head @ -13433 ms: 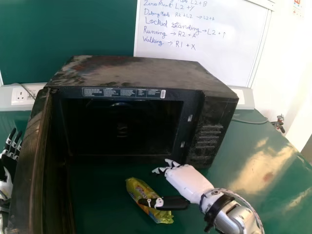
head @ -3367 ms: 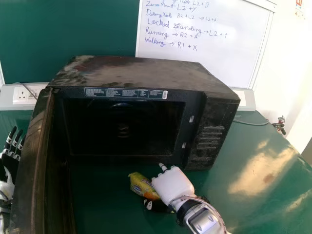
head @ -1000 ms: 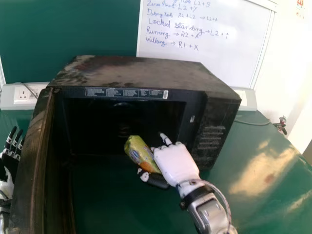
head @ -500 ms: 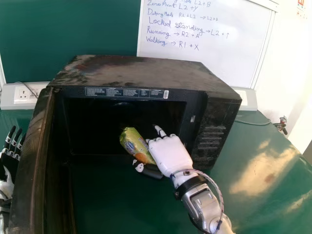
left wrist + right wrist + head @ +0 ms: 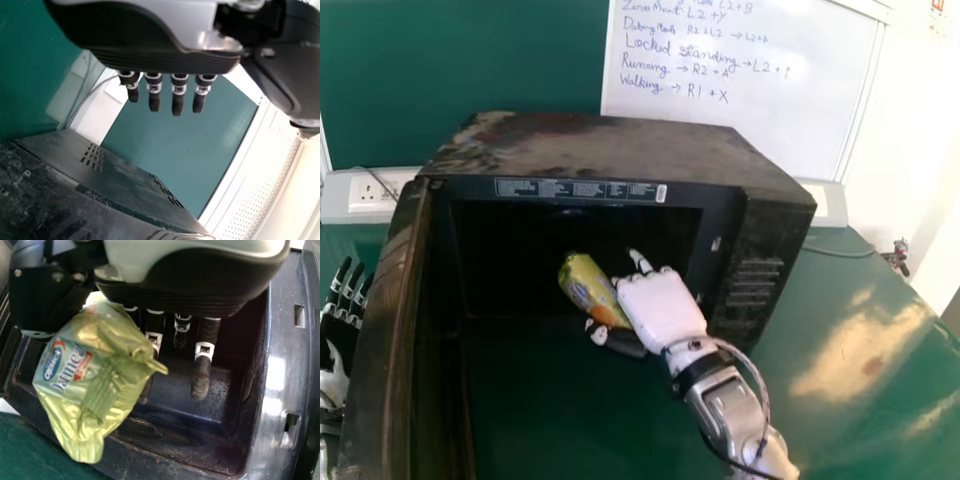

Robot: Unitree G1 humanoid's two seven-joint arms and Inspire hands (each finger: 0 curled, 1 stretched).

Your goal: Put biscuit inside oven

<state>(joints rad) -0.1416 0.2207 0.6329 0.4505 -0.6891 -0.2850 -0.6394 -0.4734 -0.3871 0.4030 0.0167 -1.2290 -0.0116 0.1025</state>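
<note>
Pack (image 5: 584, 286): blue oval logo, large lettering, 1 red patch with small print. Oven (image 5: 605, 145): 1 printed label strip (image 5: 578, 190) above its opening. Whiteboard (image 5: 750, 110) behind: handwritten lines, dark ink.

Change: 13.4 s ago the pack lay on the table (image 5: 545, 420); now raised. Since 0.5 s ago, pack and right hand (image 5: 662, 308) have shifted slightly left and farther toward the oven.

Pack: yellow-green, shiny, crinkled wrapper, orange area low down, tilted. At the oven's opening, door (image 5: 385, 330) open.

Right hand: thumb and fingers around the pack. Left hand (image 5: 340, 335), head view's left edge: fingers straight.
</note>
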